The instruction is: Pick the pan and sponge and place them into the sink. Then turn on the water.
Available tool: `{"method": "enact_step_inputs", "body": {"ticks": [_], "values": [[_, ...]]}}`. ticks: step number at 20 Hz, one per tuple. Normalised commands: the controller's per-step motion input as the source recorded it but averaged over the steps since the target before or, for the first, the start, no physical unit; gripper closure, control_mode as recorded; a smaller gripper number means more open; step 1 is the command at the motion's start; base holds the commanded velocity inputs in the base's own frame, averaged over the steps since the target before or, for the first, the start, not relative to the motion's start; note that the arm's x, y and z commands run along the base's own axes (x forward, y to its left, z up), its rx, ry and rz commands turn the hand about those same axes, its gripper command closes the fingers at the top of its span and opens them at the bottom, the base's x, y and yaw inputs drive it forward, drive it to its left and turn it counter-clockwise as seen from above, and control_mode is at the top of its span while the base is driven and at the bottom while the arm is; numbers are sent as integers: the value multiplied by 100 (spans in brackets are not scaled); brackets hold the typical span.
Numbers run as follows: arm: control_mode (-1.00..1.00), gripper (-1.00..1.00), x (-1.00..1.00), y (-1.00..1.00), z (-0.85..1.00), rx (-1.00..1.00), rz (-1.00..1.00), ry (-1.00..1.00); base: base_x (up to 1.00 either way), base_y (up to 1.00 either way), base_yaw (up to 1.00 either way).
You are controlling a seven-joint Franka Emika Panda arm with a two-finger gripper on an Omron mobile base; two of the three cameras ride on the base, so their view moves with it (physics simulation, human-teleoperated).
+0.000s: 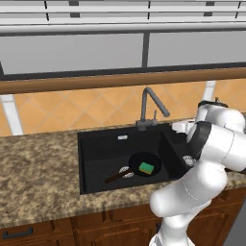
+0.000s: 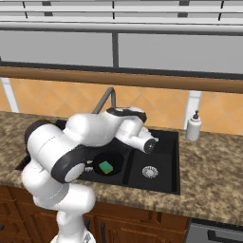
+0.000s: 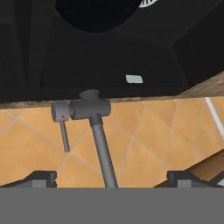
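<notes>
Hand view is taken up by the faucet (image 3: pixel 98 144), seen upside down: its grey neck runs from the bottom centre up to a stubby base, and a small lever (image 3: pixel 62 124) with a red dot is seen hanging beside it against the orange tile wall (image 3: pixel 144 135). The gripper (image 3: pixel 112 177) is held wide open, its two dark fingertips (image 3: pixel 41 177) set far apart at the lower corners with the faucet neck between them, and nothing is gripped. Above the tiles the black sink (image 3: pixel 131 48) is shown, with a small pale plate on its back wall. From the left base view, the pan (image 1: pixel 143 165) is found lying in the larger basin of the sink (image 1: pixel 98 144), its brown handle pointed toward the front left, and the sponge (image 1: pixel 146 168) is seen resting green side up inside the pan. The faucet (image 1: pixel 151 108) is seen standing behind the basins, and no water is seen at its spout. From the right base view, the arm is seen bent over the sink (image 2: pixel 163 161), and the sponge (image 2: pixel 106 167) and pan (image 2: pixel 114 161) are partly visible under it. A white soap dispenser (image 2: pixel 192 126) is seen standing on the speckled counter (image 2: pixel 213 171), right of the smaller basin.
</notes>
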Motion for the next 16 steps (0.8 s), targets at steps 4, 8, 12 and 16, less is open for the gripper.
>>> {"method": "enact_step_inputs", "body": {"ticks": [4,8,12,16], "values": [[-100,-100,42,10,-3,0,0,-11,0,0,0],[-100,-100,41,11,-7,0,0,-6,0,0,0],[-100,-100,36,0,-14,0,0,0,0,0,0],[-100,-100,30,0,-24,0,0,0,0,0,0]]}}
